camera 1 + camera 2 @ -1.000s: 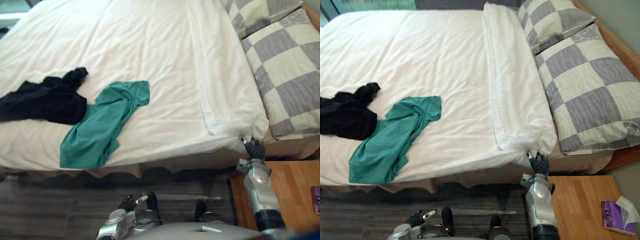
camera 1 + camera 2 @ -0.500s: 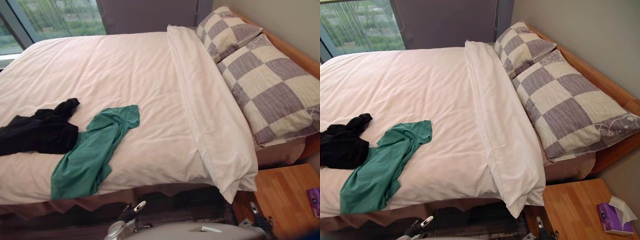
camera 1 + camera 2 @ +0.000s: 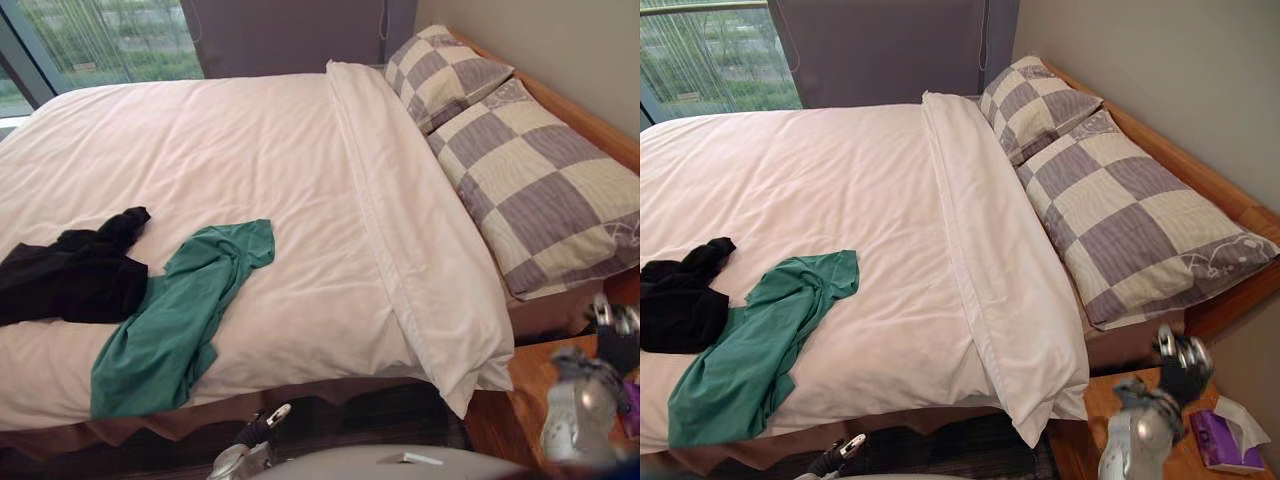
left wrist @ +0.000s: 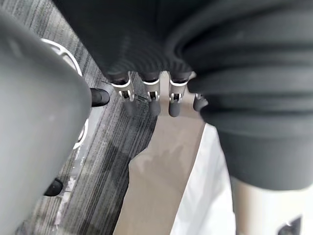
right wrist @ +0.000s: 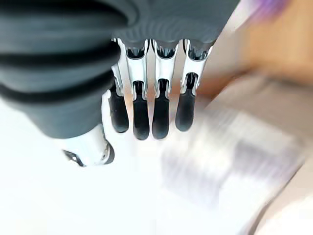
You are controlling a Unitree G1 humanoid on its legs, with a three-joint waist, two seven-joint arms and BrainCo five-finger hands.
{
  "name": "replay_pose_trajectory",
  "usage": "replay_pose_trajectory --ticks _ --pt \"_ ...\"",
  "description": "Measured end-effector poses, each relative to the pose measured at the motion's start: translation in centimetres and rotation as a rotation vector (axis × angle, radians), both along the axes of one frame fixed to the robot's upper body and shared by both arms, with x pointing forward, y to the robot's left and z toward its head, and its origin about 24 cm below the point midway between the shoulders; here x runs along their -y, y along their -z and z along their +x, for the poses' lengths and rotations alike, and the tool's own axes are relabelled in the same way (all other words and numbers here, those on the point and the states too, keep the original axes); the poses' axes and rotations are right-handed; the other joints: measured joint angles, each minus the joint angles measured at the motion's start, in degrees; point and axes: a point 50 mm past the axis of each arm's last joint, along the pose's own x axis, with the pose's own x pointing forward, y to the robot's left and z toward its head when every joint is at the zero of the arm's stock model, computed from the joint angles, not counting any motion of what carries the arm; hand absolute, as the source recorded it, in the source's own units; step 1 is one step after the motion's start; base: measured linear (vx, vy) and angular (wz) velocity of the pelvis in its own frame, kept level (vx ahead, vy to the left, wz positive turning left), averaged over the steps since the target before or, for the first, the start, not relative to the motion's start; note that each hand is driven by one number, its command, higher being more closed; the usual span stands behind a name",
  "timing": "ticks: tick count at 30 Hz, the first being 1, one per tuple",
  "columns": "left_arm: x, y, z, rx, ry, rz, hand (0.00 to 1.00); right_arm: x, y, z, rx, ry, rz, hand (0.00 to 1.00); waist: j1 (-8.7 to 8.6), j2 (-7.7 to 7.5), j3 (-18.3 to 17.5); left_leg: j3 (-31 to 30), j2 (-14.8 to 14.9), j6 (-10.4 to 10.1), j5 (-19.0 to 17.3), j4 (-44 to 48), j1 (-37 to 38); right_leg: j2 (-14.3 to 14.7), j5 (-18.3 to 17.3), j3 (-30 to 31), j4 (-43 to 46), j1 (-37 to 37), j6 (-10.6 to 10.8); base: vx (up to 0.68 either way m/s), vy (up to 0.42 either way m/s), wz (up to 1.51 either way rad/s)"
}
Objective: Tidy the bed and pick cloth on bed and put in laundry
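A green cloth (image 3: 180,315) lies crumpled near the front left of the white duvet (image 3: 250,150), its lower end at the bed's edge. A black cloth (image 3: 70,290) lies bunched just left of it, touching it. The duvet's turned-back top band (image 3: 990,260) runs straight down to the near corner. My right hand (image 3: 1183,368) is raised over the nightstand beside that corner, apart from the bedding; its fingers (image 5: 146,110) are partly curled and hold nothing. Low in front of the bed hangs my left hand (image 3: 258,432), its fingers (image 4: 151,100) relaxed and empty.
Two grey-and-cream checked pillows (image 3: 1140,230) (image 3: 1035,105) lie along the wooden headboard (image 3: 1215,185) on the right. A wooden nightstand (image 3: 1102,400) with a purple tissue pack (image 3: 1223,438) stands at the near right. A window (image 3: 710,60) is behind the bed.
My right hand has let go of the duvet's near corner, dropped low, then risen over the nightstand. The camera has tilted up, showing more of the bed. The cloths have not moved.
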Motion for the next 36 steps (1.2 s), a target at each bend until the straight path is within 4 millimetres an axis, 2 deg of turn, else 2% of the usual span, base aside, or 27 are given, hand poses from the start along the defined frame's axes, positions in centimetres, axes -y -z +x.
replay_pose_trajectory --ticks 4,6,8,11,13,14,15,16,18,20,23,26,29,31,36 --pt "0.2 -0.1 0.1 0.007 -0.003 0.005 0.00 -3.0 -1.6 2.1 0.111 -0.265 0.075 1.00 0.05 -0.26 -0.2 -1.2 -0.1 0.4 0.3 0.0 -1.2 -0.1 0.1 -0.6 0.4 -1.0 -0.1 0.00 -0.011 0.11" --pt "0.3 -0.1 0.1 0.005 0.008 0.017 0.00 -4.2 -2.1 2.7 0.151 -0.331 0.101 1.00 0.17 -0.23 -0.3 -1.6 -0.1 0.6 0.8 0.0 -2.0 -0.1 0.1 -0.7 0.8 -1.8 -0.1 -0.01 -0.013 0.10" --pt "0.3 -0.2 0.3 0.008 0.040 0.025 0.00 -5.3 -3.1 4.2 0.232 -0.370 0.177 1.00 0.18 -0.10 0.1 -2.1 -0.2 0.8 1.1 0.0 -3.4 -0.2 0.2 -0.9 1.1 -2.8 -0.2 -0.04 -0.011 0.08" --pt "0.7 -0.5 2.4 0.031 0.134 0.061 0.00 -6.6 -7.4 8.0 0.449 -0.409 0.278 1.00 0.25 0.62 1.9 -3.5 -0.3 1.6 2.4 0.1 -8.3 -0.3 0.3 -1.2 3.9 -8.6 -0.4 -0.10 0.012 0.18" --pt "1.7 -1.4 6.0 0.110 0.176 0.059 0.00 -6.5 -13.5 11.5 0.628 -0.418 0.255 1.00 0.24 1.48 8.2 -5.0 -0.4 2.3 4.4 0.4 -12.6 -0.4 1.0 -1.6 6.0 -13.5 -0.7 -0.17 0.034 0.34" --pt "2.1 -1.7 7.0 0.133 0.181 0.050 0.00 -6.4 -15.0 12.2 0.659 -0.415 0.244 1.00 0.51 1.65 9.5 -5.2 -0.4 2.5 4.9 0.4 -14.1 -0.4 1.3 -1.6 6.5 -15.0 -0.8 -0.21 0.038 0.28" --pt "2.7 -2.2 8.4 0.164 0.197 0.050 0.00 -6.3 -17.6 13.0 0.713 -0.412 0.228 1.00 1.13 2.03 11.7 -5.6 -0.4 2.7 5.8 0.4 -16.8 -0.4 1.9 -1.6 7.0 -17.8 -0.9 -0.17 0.031 0.14" --pt "3.5 -2.7 9.7 0.202 0.189 0.030 0.00 -6.4 -19.6 13.4 0.763 -0.408 0.224 1.00 1.52 2.29 14.2 -5.8 -0.4 3.0 6.5 0.5 -18.3 -0.4 2.1 -1.6 7.9 -19.6 -1.0 -0.14 0.026 0.11" --pt "4.3 -3.4 11.3 0.250 0.190 0.017 0.00 -6.7 -21.3 13.4 0.815 -0.411 0.241 1.00 1.58 2.27 16.6 -5.9 -0.3 3.8 6.8 2.3 -20.7 -0.7 1.9 -1.7 10.3 -22.2 -1.2 -0.08 0.000 0.11" --pt "5.3 -4.9 13.7 0.337 0.187 0.015 0.00 -7.0 -23.2 12.8 0.883 -0.407 0.264 1.00 1.63 2.48 19.3 -6.2 0.6 5.0 4.0 10.6 -27.6 -1.8 0.6 -1.6 15.7 -28.1 -1.5 -0.05 -0.036 0.09" --pt "6.7 -6.7 16.4 0.422 0.168 -0.014 0.00 -6.9 -24.5 12.2 0.941 -0.399 0.273 1.00 1.49 3.84 22.6 -7.2 2.6 5.5 -0.7 21.8 -35.5 -2.3 -1.7 -1.1 22.1 -34.0 -1.5 -0.06 -0.008 0.01" --pt "7.4 -8.5 18.6 0.485 0.169 -0.018 0.00 -6.9 -25.0 12.0 0.979 -0.385 0.307 1.00 1.19 4.16 24.8 -8.2 4.6 5.3 -3.5 29.3 -43.0 -2.1 -3.7 -0.9 28.1 -40.9 -2.0 -0.11 0.011 0.02" --pt "7.8 -9.4 19.6 0.505 0.174 -0.019 0.00 -7.1 -25.3 12.0 1.008 -0.379 0.338 1.00 1.07 4.19 26.2 -8.8 5.3 5.4 -4.3 32.1 -46.8 -2.1 -4.5 -0.8 30.8 -44.5 -2.4 -0.09 -0.017 0.05" --pt "8.6 -10.3 20.5 0.521 0.161 -0.032 0.00 -7.0 -24.4 12.3 1.041 -0.352 0.451 1.00 1.09 4.50 26.9 -9.2 6.4 5.6 -5.1 35.7 -51.7 -2.0 -5.3 -0.5 34.2 -49.4 -2.7 -0.05 -0.039 0.02" --pt "8.6 -10.7 21.2 0.515 0.086 -0.071 0.00 -6.8 -21.9 13.5 1.025 -0.331 0.600 1.00 0.99 4.49 26.9 -9.1 7.9 5.8 -6.7 39.4 -55.2 -1.4 -5.8 0.7 36.8 -52.9 -2.9 -0.01 -0.029 -0.10"
